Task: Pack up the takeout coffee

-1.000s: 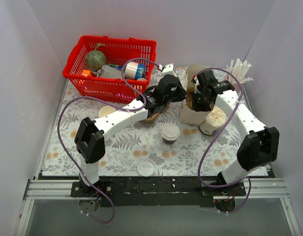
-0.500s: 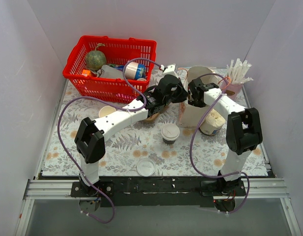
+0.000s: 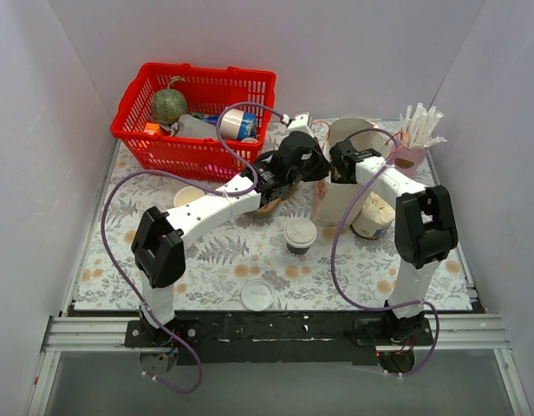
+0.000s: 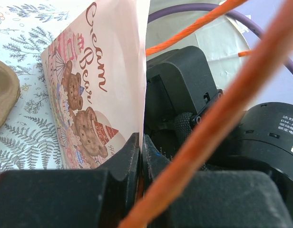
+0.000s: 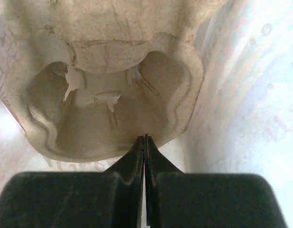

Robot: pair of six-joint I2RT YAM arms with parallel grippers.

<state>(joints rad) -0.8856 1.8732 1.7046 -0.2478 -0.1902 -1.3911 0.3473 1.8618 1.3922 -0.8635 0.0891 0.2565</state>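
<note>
The left gripper (image 4: 139, 142) is closed tight on the upright edge of a pink paper bag (image 4: 103, 71) printed with teddy bears — just beside it the right gripper (image 5: 144, 138) points down into the bag, fingers pressed together on nothing visible, a moulded pulp cup carrier (image 5: 108, 95) below its tips. The takeout coffee (image 3: 300, 235) stands upright, lid on, on the patterned table (image 3: 206, 260) — outside the bag, toward the arm bases from both grippers, touched by neither

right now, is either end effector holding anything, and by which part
The left end effector pinches the paper bag by its top edge. The right end effector is shut; it holds nothing.
</note>
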